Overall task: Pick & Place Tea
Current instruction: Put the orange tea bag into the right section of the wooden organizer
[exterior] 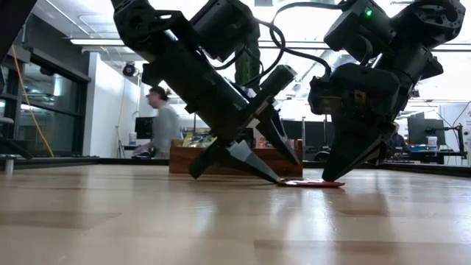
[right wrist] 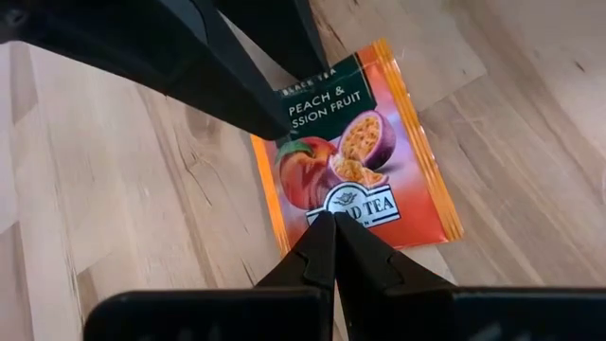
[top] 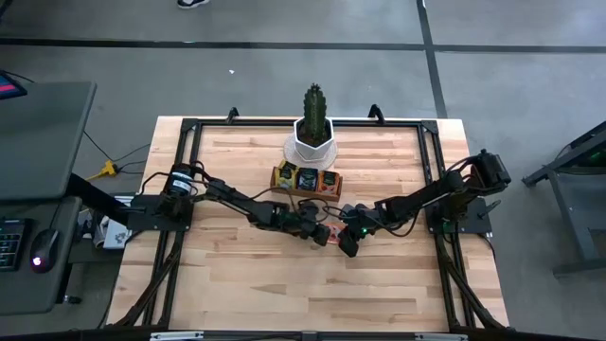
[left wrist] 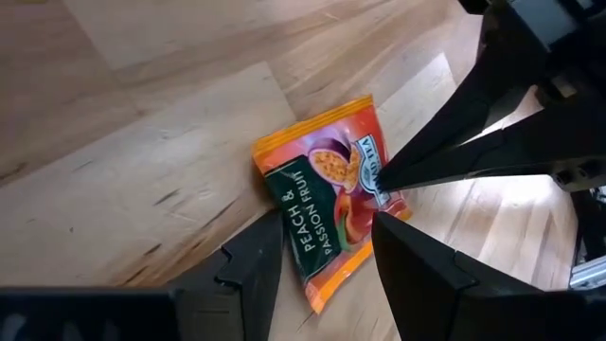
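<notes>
One orange-red tea sachet, printed with peach and passion fruit, lies flat on the wooden table near its middle. My right gripper is shut, with its tips down on the sachet. My left gripper is open and comes in low from the table's left. Its two fingers stand on either side of the sachet's end that bears the flavour name. In the low view the sachet shows as a thin red strip under the right gripper. My right gripper presses its shut fingertips down on the sachet's printed tea logo, near one edge. The fingers slant down from the table's right. The sachet lies flat on the table under them. My left gripper: I cannot tell whether its fingers touch the sachet.
The brown wooden tray with several sachets stands just behind the grippers. A white pot with a green plant is behind the tray. A black frame runs round the table's edges. A person walks in the room beyond.
</notes>
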